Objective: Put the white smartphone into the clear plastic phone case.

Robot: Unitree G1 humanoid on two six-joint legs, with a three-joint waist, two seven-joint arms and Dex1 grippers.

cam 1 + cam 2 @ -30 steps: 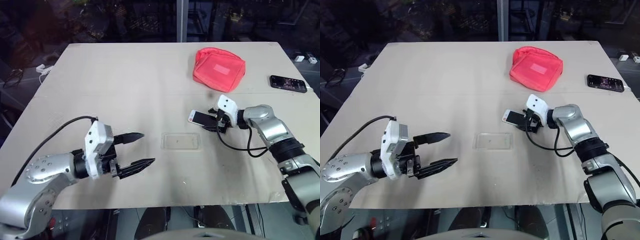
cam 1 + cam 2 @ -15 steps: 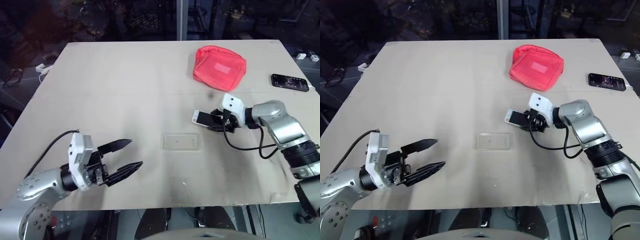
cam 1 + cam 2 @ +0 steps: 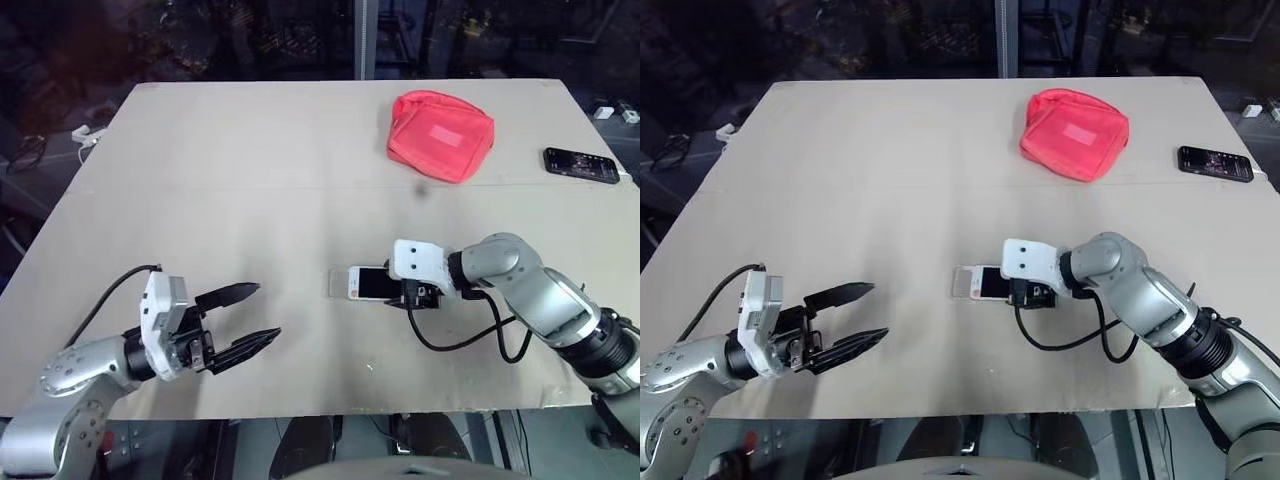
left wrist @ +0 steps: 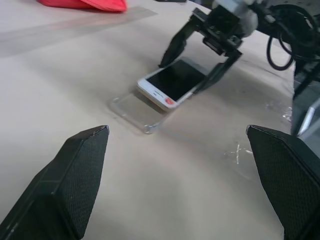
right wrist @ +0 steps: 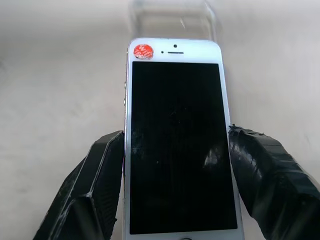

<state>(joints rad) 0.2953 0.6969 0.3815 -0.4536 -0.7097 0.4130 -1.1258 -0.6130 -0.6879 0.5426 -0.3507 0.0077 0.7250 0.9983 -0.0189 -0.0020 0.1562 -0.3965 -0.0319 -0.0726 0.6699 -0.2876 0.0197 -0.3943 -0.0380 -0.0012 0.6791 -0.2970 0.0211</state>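
Observation:
The white smartphone (image 3: pixel 368 284), dark screen up with a red sticker at one end, is held by its long sides in my right gripper (image 5: pixel 175 142), which is shut on it. The sticker end hangs tilted over the clear plastic phone case (image 4: pixel 132 107), which lies flat at the table's middle and is partly covered by the phone. Whether the phone touches the case I cannot tell. My left gripper (image 3: pixel 268 312) hovers open and holding nothing near the front left of the table, pointing toward the case from well short of it.
A red fabric pouch (image 3: pixel 440 135) lies at the back right. A black smartphone (image 3: pixel 578 165) sits near the table's right edge. The beige table top (image 3: pixel 220 170) runs wide to the left and back; my right arm's cable loops beside the phone.
My right gripper has carried the white smartphone left and toward the front, from beside the case to over it. My left gripper has drawn back to the left and lower.

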